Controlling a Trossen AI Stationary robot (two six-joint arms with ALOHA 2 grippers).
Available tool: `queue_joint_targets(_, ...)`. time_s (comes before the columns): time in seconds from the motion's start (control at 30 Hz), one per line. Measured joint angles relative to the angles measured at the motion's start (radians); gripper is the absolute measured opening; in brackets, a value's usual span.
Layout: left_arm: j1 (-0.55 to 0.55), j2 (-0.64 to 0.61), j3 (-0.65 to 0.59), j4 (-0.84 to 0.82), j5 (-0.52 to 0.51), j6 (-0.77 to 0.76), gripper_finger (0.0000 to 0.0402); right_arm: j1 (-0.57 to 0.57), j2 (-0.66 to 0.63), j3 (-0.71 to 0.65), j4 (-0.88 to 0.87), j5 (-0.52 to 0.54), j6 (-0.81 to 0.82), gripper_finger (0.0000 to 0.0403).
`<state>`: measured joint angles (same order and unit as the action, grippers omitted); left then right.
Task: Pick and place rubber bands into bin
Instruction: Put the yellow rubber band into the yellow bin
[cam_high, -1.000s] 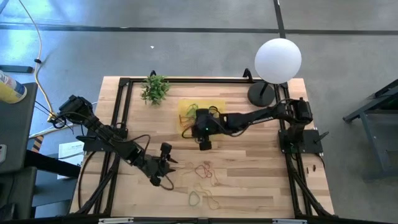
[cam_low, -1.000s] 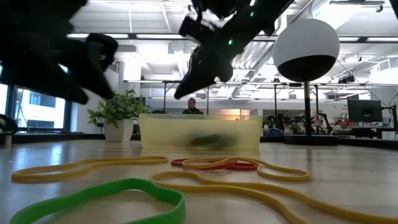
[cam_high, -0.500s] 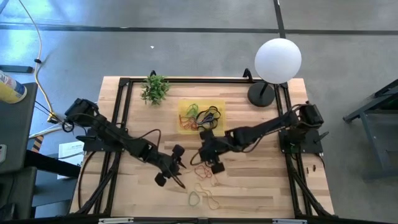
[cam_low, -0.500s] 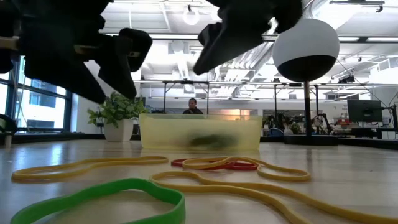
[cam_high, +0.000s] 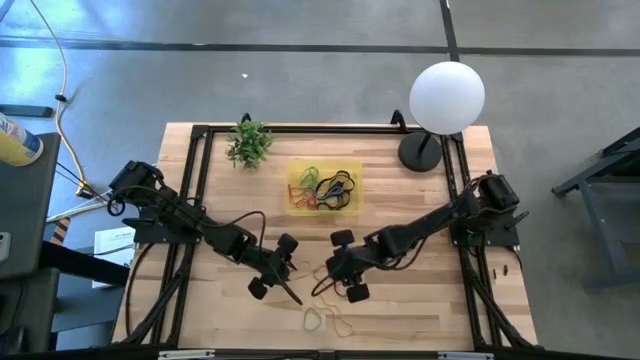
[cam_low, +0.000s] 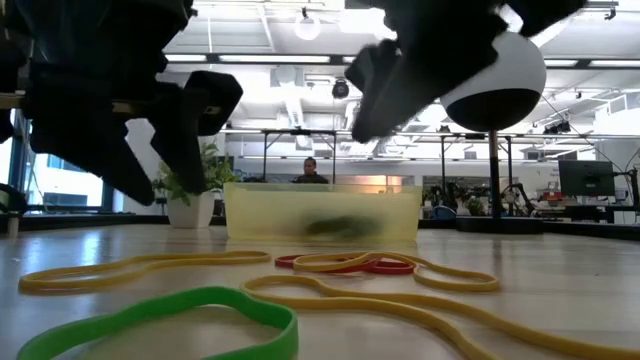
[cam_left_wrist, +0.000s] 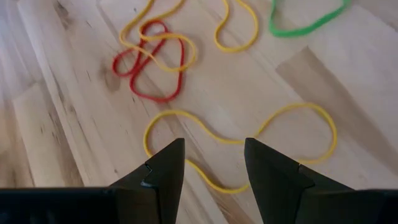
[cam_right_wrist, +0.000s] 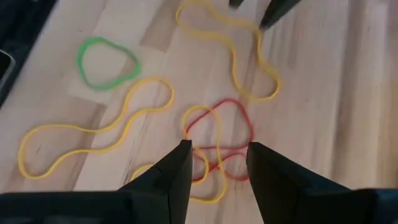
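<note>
A light wooden tabletop (cam_high: 420, 210) of butcher-block planks, edged by a black metal frame (cam_high: 196, 190), stands on a grey concrete floor (cam_high: 300, 70). Near its far left corner sits a small green plant (cam_high: 249, 142). At the far right corner stands a lamp with a white globe (cam_high: 447, 96) on a dark round base (cam_high: 419, 152). In the low view, a person (cam_low: 310, 172) shows in the room beyond the tabletop.
</note>
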<state>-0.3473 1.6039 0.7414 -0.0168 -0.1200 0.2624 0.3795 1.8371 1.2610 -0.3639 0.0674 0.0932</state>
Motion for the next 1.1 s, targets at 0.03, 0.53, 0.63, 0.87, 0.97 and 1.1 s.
queue_joint_targets(0.03, 0.000, 0.000, 0.000, -0.008, 0.000, -0.002, 0.0156, 0.005, 0.011, 0.000, -0.003, 0.002, 0.013, 0.0142)
queue_joint_targets(0.53, 0.000, 0.000, 0.000, -0.024, -0.003, -0.006, 0.0156, 0.025, 0.143, -0.001, -0.034, 0.083, 0.094, 0.0138)
queue_joint_targets(0.63, 0.000, 0.000, 0.000, -0.024, -0.003, -0.006, 0.0156, 0.014, 0.143, -0.001, -0.021, 0.072, 0.094, 0.0138)
queue_joint_targets(0.87, 0.000, 0.000, 0.000, -0.024, -0.005, -0.006, 0.0156, 0.005, 0.168, -0.001, 0.018, 0.027, 0.094, 0.0138)
queue_joint_targets(0.97, 0.000, 0.000, 0.000, -0.024, -0.020, -0.006, 0.0156, 0.005, 0.183, 0.000, 0.018, 0.028, 0.102, 0.0138)
queue_joint_targets(1.1, 0.000, 0.000, 0.000, -0.024, -0.023, -0.006, 0.0156, 0.004, 0.187, 0.001, 0.017, 0.030, 0.112, 0.0137)
